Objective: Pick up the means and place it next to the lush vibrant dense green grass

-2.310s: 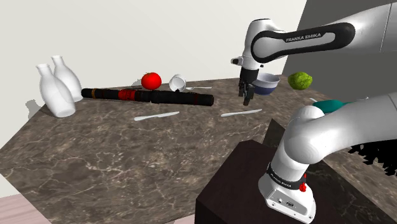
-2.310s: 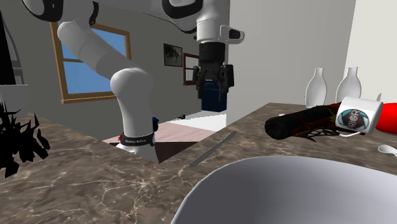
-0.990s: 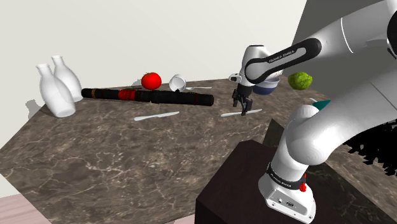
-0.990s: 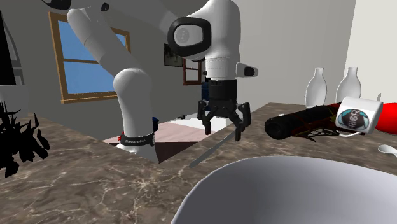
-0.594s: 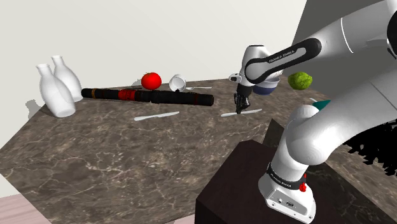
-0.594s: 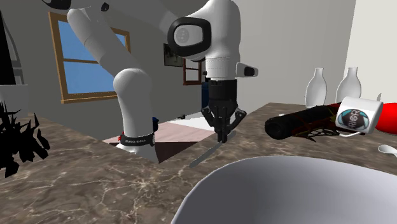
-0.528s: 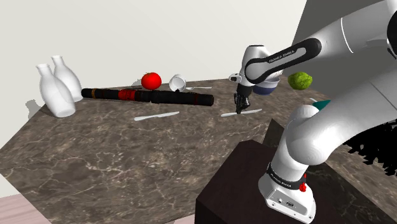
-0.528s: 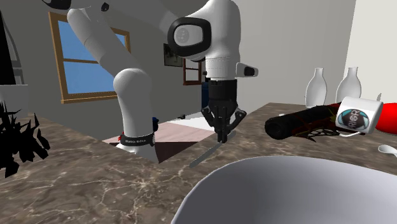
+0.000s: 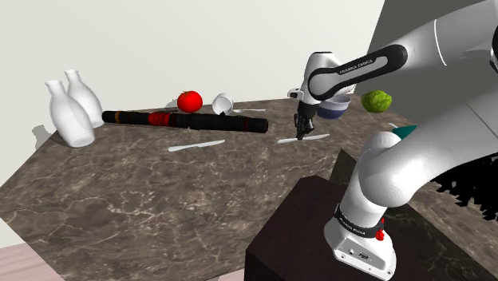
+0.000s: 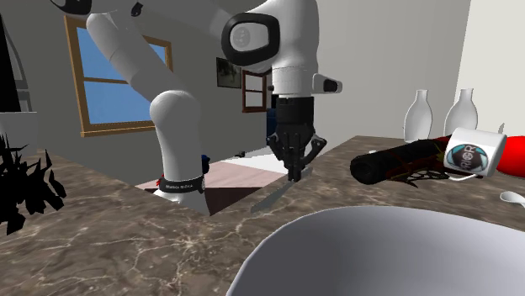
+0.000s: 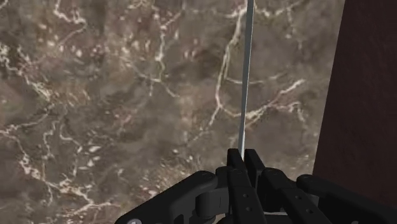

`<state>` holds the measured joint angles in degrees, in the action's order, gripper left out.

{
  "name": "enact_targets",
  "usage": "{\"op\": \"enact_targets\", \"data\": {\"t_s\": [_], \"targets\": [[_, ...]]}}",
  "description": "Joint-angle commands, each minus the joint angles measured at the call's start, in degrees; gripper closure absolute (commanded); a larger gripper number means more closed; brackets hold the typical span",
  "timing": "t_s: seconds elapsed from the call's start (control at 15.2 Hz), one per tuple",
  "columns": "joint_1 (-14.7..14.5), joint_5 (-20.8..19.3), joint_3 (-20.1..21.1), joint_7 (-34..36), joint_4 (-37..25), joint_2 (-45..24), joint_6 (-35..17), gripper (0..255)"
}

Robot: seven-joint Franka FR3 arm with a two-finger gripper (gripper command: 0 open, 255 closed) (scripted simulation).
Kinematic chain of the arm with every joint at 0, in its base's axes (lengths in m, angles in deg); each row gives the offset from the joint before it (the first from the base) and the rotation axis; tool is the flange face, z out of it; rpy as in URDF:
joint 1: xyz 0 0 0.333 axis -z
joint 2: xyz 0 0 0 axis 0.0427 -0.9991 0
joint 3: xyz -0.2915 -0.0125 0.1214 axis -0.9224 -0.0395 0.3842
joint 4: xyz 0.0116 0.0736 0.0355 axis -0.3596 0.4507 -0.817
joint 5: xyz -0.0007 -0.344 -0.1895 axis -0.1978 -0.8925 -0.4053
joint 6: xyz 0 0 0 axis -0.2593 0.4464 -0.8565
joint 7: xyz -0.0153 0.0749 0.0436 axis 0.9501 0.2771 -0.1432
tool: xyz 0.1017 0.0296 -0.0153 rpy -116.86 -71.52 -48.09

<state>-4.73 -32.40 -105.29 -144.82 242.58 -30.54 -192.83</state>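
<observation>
Part one looks done — the gripper is closed on the thin silver knife, which I take to be the thing to move. In the wrist view the two black fingers pinch the knife near its middle. The long flat blade sticks out past them over the brown stone counter. In the second exterior view the gripper points straight down and the knife slants down from it. Its low end is close to the counter, and I cannot tell if it touches.

So the knife is caught, but it is barely up, if at all. It is near the edge of the counter, just beside the dark stand.

What is left is most of the job. The knife has to go up, travel and be put down. The grass is likely the spiky plant, drawn black here, not green. In the shoulder view it is well apart from the knife, on the other side of the stand. In the second exterior view the plant sits at the far left. The knife is not next to it yet. The pinch is near the middle of the knife — but I think it could swing or slip on the way.
</observation>
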Motion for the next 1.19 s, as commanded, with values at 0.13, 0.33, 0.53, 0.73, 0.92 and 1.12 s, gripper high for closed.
{"op": "enact_targets", "data": {"t_s": [0.13, 0.33, 0.53, 0.73, 0.92, 1.12], "targets": [[0.3, 0.7, 1.8, 0.1, -1.7, 2.2, 3.9, 255], [0.4, 1.4, 3.0, 0.2, -3.2, 3.5, 6.7, 255], [0.5, 2.1, 4.2, 0.2, -4.8, 4.6, 9.4, 255], [0.4, 2.8, 5.3, 0.3, -6.4, 5.5, 12.0, 255], [0.3, 3.5, 6.3, 0.3, -8.2, 6.2, 14.5, 255], [0.2, 4.1, 7.3, 0.2, -10.1, 6.8, 17.0, 255]]}}
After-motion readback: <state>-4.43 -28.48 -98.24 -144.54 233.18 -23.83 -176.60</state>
